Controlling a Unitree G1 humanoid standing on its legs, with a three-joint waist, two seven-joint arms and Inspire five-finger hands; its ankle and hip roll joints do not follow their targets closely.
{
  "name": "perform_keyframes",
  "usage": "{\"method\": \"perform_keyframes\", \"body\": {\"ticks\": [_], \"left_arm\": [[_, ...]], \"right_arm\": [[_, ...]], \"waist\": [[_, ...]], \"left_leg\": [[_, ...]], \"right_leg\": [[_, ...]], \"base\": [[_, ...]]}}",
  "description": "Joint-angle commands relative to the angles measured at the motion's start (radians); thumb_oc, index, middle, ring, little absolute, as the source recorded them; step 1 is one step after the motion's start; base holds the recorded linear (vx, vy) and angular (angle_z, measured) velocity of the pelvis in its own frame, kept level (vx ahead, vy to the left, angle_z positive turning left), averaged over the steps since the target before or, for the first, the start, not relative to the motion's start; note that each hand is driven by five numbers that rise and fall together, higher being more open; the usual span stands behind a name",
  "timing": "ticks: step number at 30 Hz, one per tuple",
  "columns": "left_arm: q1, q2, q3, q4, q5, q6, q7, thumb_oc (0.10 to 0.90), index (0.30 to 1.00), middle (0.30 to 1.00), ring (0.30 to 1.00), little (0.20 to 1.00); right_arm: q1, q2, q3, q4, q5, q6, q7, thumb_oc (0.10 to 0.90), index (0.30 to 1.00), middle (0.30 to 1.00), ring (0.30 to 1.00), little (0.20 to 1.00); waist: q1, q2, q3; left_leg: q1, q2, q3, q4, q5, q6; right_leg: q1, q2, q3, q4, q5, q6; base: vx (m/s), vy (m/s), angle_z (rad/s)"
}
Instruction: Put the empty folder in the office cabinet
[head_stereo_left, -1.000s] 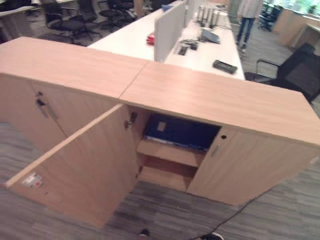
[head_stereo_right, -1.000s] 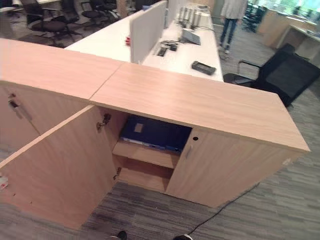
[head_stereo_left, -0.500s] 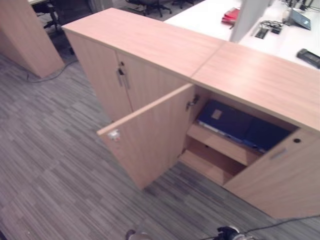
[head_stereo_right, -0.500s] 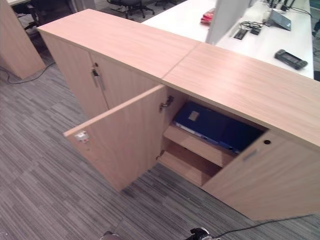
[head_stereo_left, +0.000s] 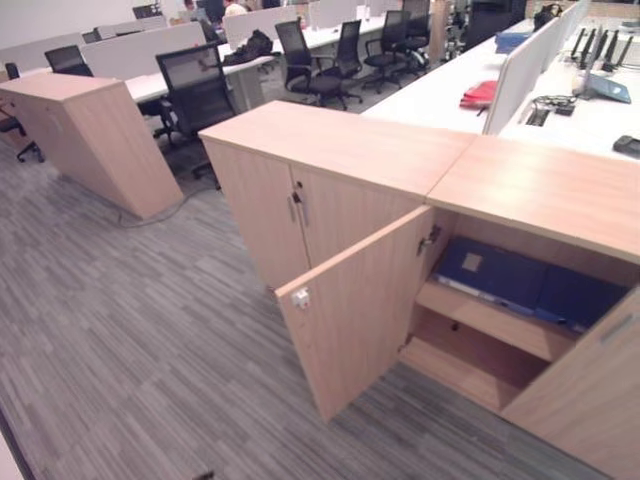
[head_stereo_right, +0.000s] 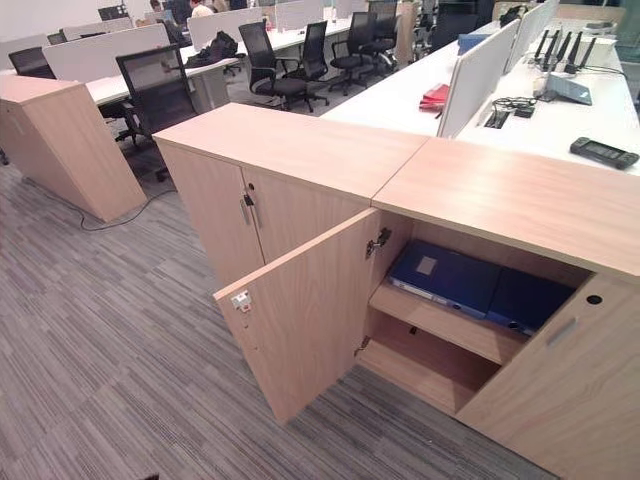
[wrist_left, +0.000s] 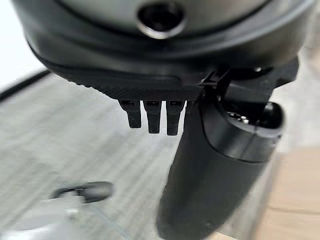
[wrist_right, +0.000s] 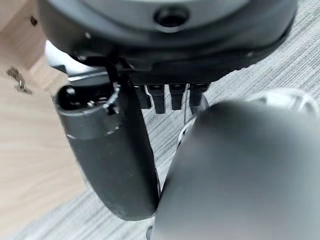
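Observation:
The office cabinet (head_stereo_right: 500, 190) stands with its left door (head_stereo_right: 300, 320) swung open towards me. On its upper shelf lies a blue folder (head_stereo_right: 440, 278) with a pale label, flat, and a darker folder (head_stereo_right: 530, 300) beside it on the right. The lower shelf (head_stereo_right: 425, 365) holds nothing I can see. My left hand (wrist_left: 215, 165) hangs over the grey carpet with straight fingers and holds nothing. My right hand (wrist_right: 110, 150) hangs the same way near a wooden panel, with nothing in it.
A closed twin cabinet (head_stereo_right: 270, 150) adjoins on the left. Another wooden unit (head_stereo_right: 60, 140) stands at the far left. Office chairs (head_stereo_right: 160, 90) and white desks with a divider (head_stereo_right: 480, 70) lie behind. Grey carpet (head_stereo_right: 110, 330) spreads in front and to the left.
The view has turned to the left, so the camera has moved. The cabinet, its open door and the folders stay as they were.

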Motion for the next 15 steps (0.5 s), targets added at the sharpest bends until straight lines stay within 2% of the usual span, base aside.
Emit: {"method": "perform_keyframes", "body": {"ticks": [1, 2, 3, 5, 9, 15], "left_arm": [[-0.066, 0.131, 0.0, -0.15, 0.041, -0.068, 0.023, 0.8, 0.9, 0.9, 0.9, 0.9], [-0.086, 0.141, -0.011, -0.293, 0.044, -0.075, 0.018, 0.8, 0.9, 0.9, 0.9, 0.9], [-0.079, 0.142, -0.008, -0.306, 0.045, -0.066, 0.017, 0.8, 0.9, 0.9, 0.9, 0.9], [-0.11, 0.123, -0.031, -0.4, 0.019, -0.078, 0.009, 0.8, 0.9, 0.9, 0.9, 0.9], [-0.166, 0.071, -0.066, -0.45, -0.031, -0.079, 0.001, 0.8, 0.9, 0.9, 0.9, 0.9], [-0.225, 0.047, -0.093, -0.414, -0.022, -0.065, 0.008, 0.8, 0.9, 0.9, 0.9, 0.9]], "right_arm": [[-0.023, 0.025, -0.011, 0.057, -0.028, 0.009, 0.001, 0.8, 0.9, 0.9, 0.9, 0.9], [-0.016, 0.03, -0.015, 0.058, -0.037, 0.011, -0.002, 0.8, 0.9, 0.9, 0.9, 0.9], [-0.016, 0.031, -0.016, 0.058, -0.038, 0.011, -0.002, 0.8, 0.9, 0.9, 0.9, 0.9], [-0.014, 0.037, -0.017, 0.059, -0.049, 0.013, -0.001, 0.8, 0.9, 0.9, 0.9, 0.9], [-0.009, 0.045, -0.015, 0.059, -0.055, 0.015, 0.0, 0.8, 0.9, 0.9, 0.9, 0.9], [0.003, 0.043, -0.013, 0.051, -0.056, 0.014, 0.004, 0.8, 0.9, 0.9, 0.9, 0.9]], "waist": [[0.002, -0.019, 0.02], [-0.011, -0.025, 0.017], [-0.01, -0.026, 0.017], [-0.034, -0.032, 0.01], [-0.065, -0.036, -0.001], [-0.096, -0.039, -0.014]], "left_leg": [[-0.021, -0.031, -0.036, 0.041, -0.039, 0.067], [-0.018, -0.033, -0.03, 0.042, -0.044, 0.07], [-0.017, -0.033, -0.03, 0.043, -0.045, 0.07], [-0.01, -0.036, -0.02, 0.045, -0.052, 0.072], [0.002, -0.041, -0.006, 0.046, -0.063, 0.078], [0.019, -0.046, 0.018, 0.042, -0.072, 0.082]], "right_leg": [[0.023, 0.069, -0.02, -0.016, -0.058, 0.034], [0.024, 0.066, -0.015, -0.016, -0.054, 0.038], [0.025, 0.066, -0.014, -0.016, -0.054, 0.038], [0.029, 0.063, -0.007, -0.019, -0.046, 0.043], [0.031, 0.064, 0.006, -0.022, -0.039, 0.047], [0.025, 0.071, 0.032, -0.029, -0.034, 0.049]], "base": [[0.01, -0.002, -0.12], [0.01, -0.004, -0.14], [0.01, -0.002, -0.17], [0.02, 0.004, -0.22], [0.04, 0.005, -0.1], [0.04, -0.001, -0.22]]}}
